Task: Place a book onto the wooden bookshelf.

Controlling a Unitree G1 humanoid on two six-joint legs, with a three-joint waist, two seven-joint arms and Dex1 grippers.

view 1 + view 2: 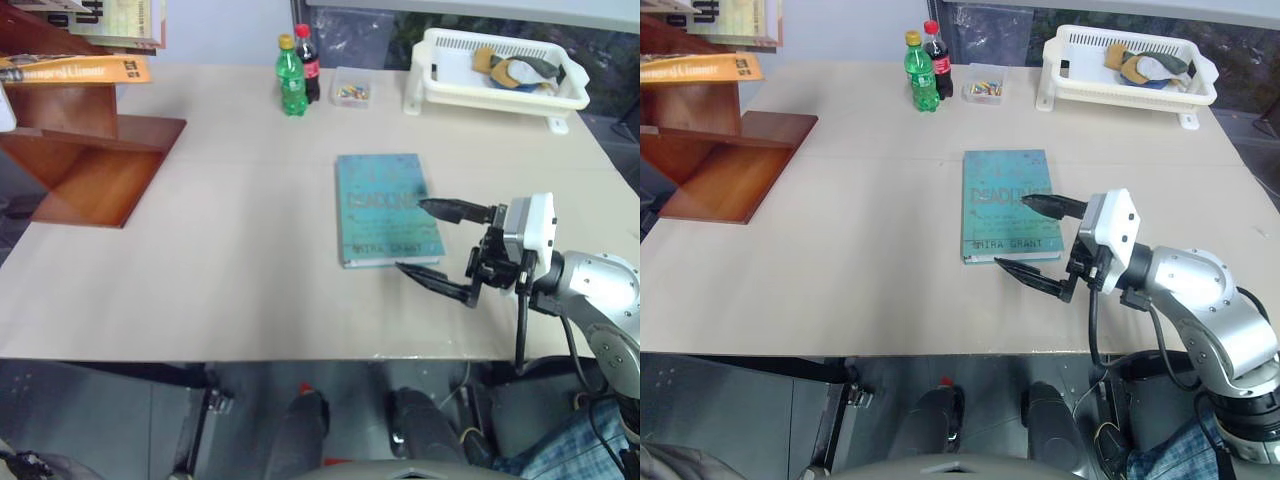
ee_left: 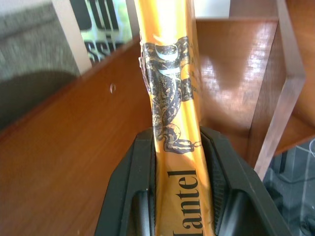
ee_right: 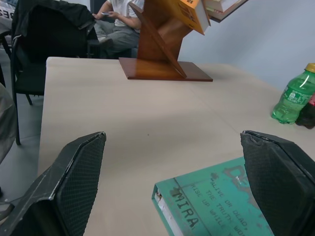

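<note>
The book (image 2: 172, 98), orange-yellow with black lettering on its spine, stands between the black fingers (image 2: 132, 187) of my left gripper (image 2: 178, 133), which is shut on it. Reddish-brown boards of the wooden bookshelf (image 2: 74, 147) lie close behind it. From the head, the book (image 1: 75, 68) is held in the air at the wooden bookshelf (image 1: 95, 160) at the table's far left. My right gripper (image 1: 412, 236) hangs open just right of a teal-blue book (image 1: 388, 208) lying flat mid-table, with nothing between its fingers (image 3: 74, 182).
A green bottle (image 1: 291, 78), a cola bottle (image 1: 308, 62) and a small clear box (image 1: 351, 92) stand at the table's far edge. A white basket (image 1: 500, 75) sits far right. Another book (image 1: 110, 20) lies higher on the shelf. A seated person (image 3: 118, 19) and a dark chair (image 3: 44, 39) are beyond the table.
</note>
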